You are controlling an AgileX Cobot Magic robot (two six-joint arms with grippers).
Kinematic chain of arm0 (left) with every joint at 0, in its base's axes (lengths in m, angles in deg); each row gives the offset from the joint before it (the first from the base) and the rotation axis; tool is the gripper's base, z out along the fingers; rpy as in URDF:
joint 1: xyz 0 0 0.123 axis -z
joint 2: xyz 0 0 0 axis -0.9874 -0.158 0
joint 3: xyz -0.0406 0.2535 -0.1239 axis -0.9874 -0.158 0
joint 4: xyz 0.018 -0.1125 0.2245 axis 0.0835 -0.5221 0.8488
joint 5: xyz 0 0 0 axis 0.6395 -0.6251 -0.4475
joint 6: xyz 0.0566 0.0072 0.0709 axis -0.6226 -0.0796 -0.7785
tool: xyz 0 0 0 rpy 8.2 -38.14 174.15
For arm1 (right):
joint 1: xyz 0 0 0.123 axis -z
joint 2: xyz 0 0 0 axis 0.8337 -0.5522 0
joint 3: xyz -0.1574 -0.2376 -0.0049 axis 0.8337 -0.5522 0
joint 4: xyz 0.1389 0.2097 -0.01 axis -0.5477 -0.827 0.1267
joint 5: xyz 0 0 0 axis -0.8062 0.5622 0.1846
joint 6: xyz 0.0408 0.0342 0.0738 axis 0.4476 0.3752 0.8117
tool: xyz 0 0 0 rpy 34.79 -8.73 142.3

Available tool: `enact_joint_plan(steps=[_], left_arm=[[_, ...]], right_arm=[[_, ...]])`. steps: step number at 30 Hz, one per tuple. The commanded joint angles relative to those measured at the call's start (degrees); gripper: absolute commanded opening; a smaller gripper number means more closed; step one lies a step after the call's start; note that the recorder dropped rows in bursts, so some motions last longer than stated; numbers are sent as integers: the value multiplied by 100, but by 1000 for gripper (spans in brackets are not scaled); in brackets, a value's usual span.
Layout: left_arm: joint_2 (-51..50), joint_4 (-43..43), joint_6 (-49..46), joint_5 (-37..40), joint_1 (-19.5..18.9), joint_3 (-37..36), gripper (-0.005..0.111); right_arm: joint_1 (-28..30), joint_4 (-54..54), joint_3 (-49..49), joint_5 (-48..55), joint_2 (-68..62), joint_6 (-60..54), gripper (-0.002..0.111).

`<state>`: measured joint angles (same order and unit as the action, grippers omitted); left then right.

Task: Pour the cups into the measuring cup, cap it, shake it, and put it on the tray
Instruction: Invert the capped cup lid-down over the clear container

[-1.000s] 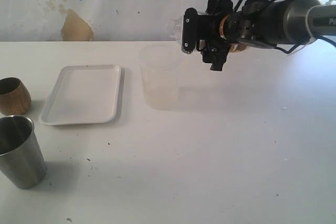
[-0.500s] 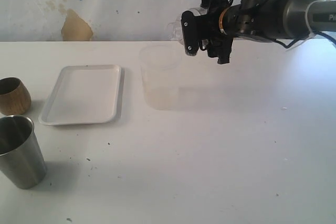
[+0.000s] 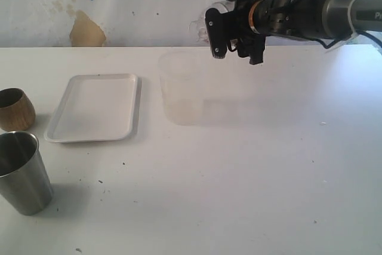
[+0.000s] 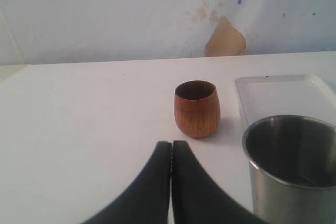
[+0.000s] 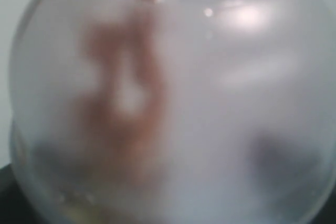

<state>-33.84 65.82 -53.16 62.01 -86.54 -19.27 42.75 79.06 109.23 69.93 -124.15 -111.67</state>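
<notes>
A white table is seen from the front, with a stained wall behind it. The right gripper hangs high over the far side of the table. Its jaws are spread wide around a frosted cup, which fills that arm's own camera as a milky blur. The left gripper is outside the wide view. Its own camera shows two dark fingers pressed together with nothing between them, high over the table and pointing toward the wooden cup.

The measuring cup stands upright on the table just beside the tray, on the side nearer the raised gripper and below it. It is so clear that it barely shows (neither its marks nor any contents can be made out), and its mouth is uncovered. Nothing stands on the tray. The wooden cup and the steel cup stand upright near each other at the left edge of the wide view, well apart from the measuring cup.

Whether the two cups have been poured cannot be told from here. The frosted cup held aloft is being tilted by the measuring cup, so pouring appears to be the step in hand. Shaking the measuring cup and setting it on the tray are not yet done.
</notes>
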Motion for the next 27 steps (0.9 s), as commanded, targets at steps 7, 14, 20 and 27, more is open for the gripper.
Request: enact_joint_plan(steps=[7,14,20,27], left_arm=[[28,-24,13,-44,12,-25,1],[28,-24,13,-44,12,-25,1],[28,-24,13,-44,12,-25,1],[28,-24,13,-44,12,-25,1]], right_arm=[[-49,433,275,76,90,-81,0],[-174,1074,275,171,90,-81,0],[-185,1359,275,312,90,-69,0],[-185,1609,275,330,90,-69,0]])
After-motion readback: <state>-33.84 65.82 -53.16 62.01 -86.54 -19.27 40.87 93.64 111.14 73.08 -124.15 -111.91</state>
